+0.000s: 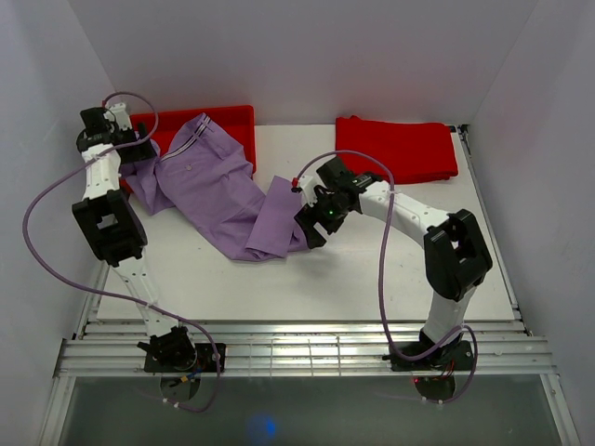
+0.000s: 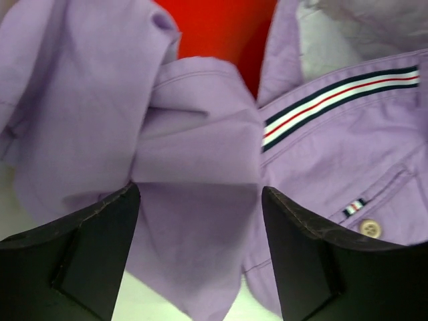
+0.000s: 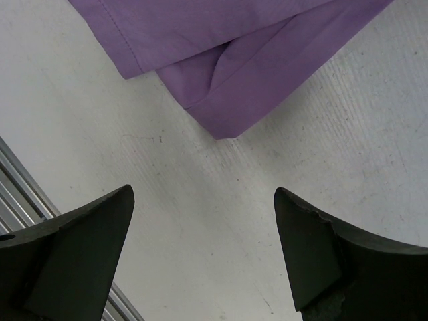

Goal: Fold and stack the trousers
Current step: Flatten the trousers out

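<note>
The lilac trousers (image 1: 214, 190) lie crumpled on the left half of the table, the waist partly on the red tray (image 1: 237, 121) and the legs trailing right. My left gripper (image 1: 144, 153) is at the waist end; in the left wrist view its jaws stand wide open (image 2: 198, 200) over bunched fabric (image 2: 200, 134), beside a striped waistband tape (image 2: 334, 100) and a button (image 2: 368, 227). My right gripper (image 1: 307, 228) is open and empty just off the leg hems (image 3: 227, 73), over bare table (image 3: 200, 194).
A folded red cloth (image 1: 400, 147) lies at the back right. The red tray shows behind the fabric in the left wrist view (image 2: 214, 30). Metal rails (image 1: 297, 348) run along the table's near edge, also in the right wrist view (image 3: 13, 194). White walls enclose the table.
</note>
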Tool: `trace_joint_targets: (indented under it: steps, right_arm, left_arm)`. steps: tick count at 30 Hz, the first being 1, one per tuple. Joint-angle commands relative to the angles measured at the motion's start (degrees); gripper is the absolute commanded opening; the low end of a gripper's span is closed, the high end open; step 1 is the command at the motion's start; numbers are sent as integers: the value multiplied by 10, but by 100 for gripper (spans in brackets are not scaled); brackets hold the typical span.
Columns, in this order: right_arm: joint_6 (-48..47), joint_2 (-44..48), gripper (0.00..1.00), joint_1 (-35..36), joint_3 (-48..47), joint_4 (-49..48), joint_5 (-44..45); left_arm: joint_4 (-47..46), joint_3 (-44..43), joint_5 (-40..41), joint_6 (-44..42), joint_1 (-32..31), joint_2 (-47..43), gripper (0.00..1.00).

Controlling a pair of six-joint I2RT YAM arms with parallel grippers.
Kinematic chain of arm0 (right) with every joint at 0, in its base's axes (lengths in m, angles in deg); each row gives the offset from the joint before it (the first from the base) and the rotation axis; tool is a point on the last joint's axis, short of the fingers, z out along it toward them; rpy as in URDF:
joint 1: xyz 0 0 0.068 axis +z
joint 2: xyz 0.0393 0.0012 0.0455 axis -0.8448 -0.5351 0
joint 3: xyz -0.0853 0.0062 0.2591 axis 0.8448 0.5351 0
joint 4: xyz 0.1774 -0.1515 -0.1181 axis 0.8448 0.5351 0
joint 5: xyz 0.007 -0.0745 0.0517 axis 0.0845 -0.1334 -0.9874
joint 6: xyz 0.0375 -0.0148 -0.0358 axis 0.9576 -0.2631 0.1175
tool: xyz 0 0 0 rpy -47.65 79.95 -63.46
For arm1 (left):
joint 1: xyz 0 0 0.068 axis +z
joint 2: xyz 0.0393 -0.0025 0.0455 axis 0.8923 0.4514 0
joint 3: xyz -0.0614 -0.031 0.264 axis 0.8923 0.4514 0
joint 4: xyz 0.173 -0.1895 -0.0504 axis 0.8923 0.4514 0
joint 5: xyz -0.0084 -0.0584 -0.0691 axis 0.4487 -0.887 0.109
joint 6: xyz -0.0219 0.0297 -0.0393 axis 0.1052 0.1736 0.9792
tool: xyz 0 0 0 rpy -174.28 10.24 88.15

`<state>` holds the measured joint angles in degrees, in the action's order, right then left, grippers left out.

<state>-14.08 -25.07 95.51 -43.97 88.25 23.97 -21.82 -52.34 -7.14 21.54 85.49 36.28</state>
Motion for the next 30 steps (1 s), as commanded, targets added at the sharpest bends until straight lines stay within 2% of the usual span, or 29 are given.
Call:
trace_joint_targets:
  steps: [1,6,9,10,12,13,17,19,20,21,23,24,25,30]
  right_arm:
    - [-1,36,90,-2,9,0,4]
    - [-3,47,90,-2,22,-1,9]
    - [-5,46,90,-2,22,-1,12]
    - [-5,46,90,-2,21,-1,13]
    - [-5,48,90,-2,23,-1,15]
    - [-5,51,91,-2,25,-1,16]
    - [-6,59,91,-5,33,-1,20]
    - [-4,64,91,-12,39,-2,12]
    - [-3,66,91,-15,40,-2,9]
    - [-2,67,91,-17,41,-2,8]
    - [-2,70,91,-19,42,-1,9]
    - [-2,71,91,-20,42,-1,9]
    - [-2,71,91,-20,40,-1,12]
    - [-2,69,91,-22,36,2,12]
  left_arm:
    - [-33,18,-60,25,-2,-48,85]
    - [-46,35,-41,30,-11,-53,87]
    - [-28,8,1,25,-13,-21,86]
    - [-19,-10,16,24,-13,-11,83]
    - [-18,-23,32,27,-13,5,70]
    - [-19,-33,33,28,-13,5,55]
    - [-35,-32,-6,23,-13,-33,16]
    - [-39,-30,-11,12,-14,-68,11]
    - [-37,-31,-11,10,-14,-76,13]
    - [-33,-32,-14,6,-14,-88,21]
    - [-18,-27,-23,-5,-15,-94,49]
    - [-14,-20,-14,-8,-18,-95,67]
    - [-11,-13,-4,-11,-26,-97,71]
    - [-13,5,62,-15,-45,-77,80]
